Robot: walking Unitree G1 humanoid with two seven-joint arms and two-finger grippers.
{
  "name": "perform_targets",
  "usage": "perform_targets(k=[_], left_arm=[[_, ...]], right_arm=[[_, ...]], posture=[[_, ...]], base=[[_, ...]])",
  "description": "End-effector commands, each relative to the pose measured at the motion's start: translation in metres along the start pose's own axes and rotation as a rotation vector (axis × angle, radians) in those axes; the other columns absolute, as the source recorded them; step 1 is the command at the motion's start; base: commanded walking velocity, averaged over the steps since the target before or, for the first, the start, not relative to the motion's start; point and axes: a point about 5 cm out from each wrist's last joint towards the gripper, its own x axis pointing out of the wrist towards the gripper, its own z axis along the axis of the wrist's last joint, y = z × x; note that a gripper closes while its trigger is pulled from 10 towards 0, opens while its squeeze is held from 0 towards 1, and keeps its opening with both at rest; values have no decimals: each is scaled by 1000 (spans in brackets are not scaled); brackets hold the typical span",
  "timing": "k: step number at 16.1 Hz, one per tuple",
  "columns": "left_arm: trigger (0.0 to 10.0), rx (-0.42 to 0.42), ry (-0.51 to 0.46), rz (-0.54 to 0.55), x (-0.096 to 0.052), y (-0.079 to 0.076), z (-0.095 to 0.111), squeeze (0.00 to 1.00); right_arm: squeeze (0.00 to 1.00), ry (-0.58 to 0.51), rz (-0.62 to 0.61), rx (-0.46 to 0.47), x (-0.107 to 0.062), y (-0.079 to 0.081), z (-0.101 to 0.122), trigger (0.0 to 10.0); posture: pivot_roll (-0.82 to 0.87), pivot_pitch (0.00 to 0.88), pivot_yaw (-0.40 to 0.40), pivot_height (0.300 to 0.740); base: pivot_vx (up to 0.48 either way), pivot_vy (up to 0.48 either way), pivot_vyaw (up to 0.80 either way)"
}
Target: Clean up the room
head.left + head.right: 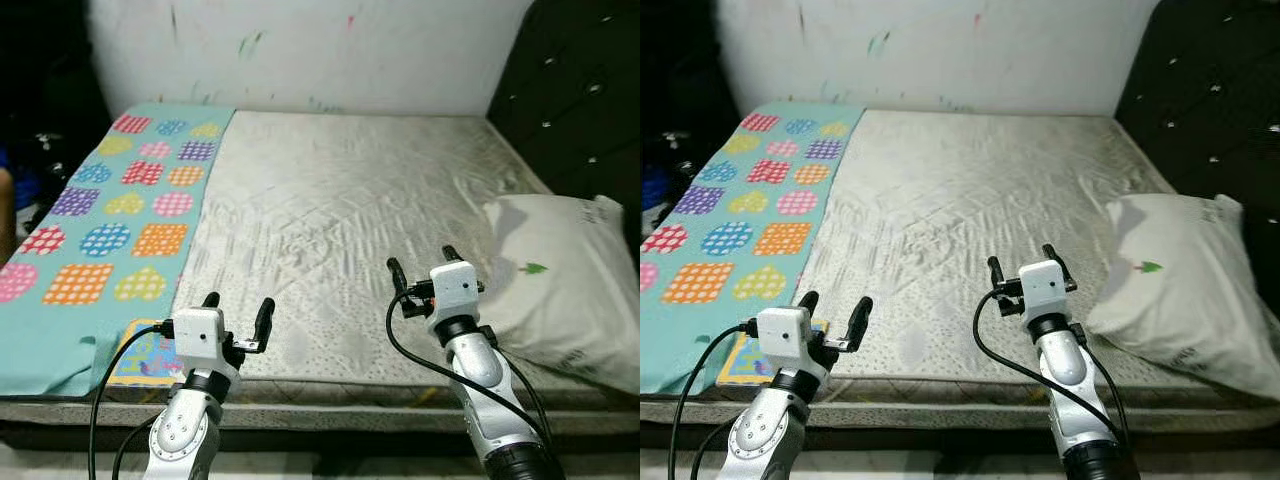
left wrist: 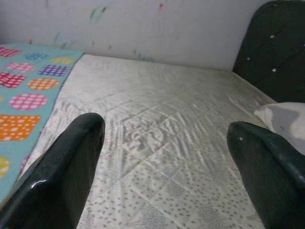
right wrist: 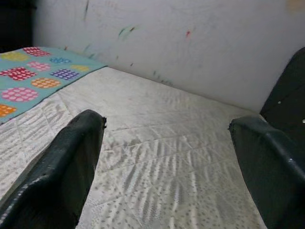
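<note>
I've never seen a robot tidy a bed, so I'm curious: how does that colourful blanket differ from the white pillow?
The blanket is teal with bright patterned hearts and squares; the pillow is plain white with one small green mark. The blanket lies spread flat along the robot's left side of the mattress; the pillow sits puffed up on the right, by the dark headboard. The blanket covers far more of the bed. Both rest on the mattress, untouched by either gripper.

Some printed lettering shows at the near end of the blanket.
</note>
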Motion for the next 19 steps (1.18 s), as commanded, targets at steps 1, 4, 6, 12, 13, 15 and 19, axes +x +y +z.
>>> perform_targets(k=[1,4,6,12,13,15,19], left_arm=[[10000,3,-4,-1,0,0,2,0],[10000,2,-2,-5,1,-1,1,0],[10000,2,1,-6,2,-1,1,0],[10000,7,31,28,2,1,-4,0],[10000,8,29,34,2,1,-4,0],[10000,21,34,60,2,4,-5,0],[10000,23,37,53,2,2,-5,0]], right_arm=[[0,-11,-5,2,3,-2,4,10000],[0,-14,-7,-1,4,-2,4,10000],[0,-15,-8,-1,4,-2,5,10000],[0,-12,-9,-6,3,-3,3,10000],[0,-13,-8,-6,4,-3,4,10000],[0,-14,-3,-15,4,-3,4,10000],[0,-18,5,-16,6,-1,5,10000]], posture=[[-52,0,-27,740],[-55,0,-26,740],[-57,0,-24,740],[-56,0,-26,740],[-55,0,-28,740],[-53,0,-29,740],[-50,0,-31,740]], base=[[356,0,0],[350,0,0],[339,0,0],[149,0,0],[0,0,0],[0,0,0],[0,0,0]])
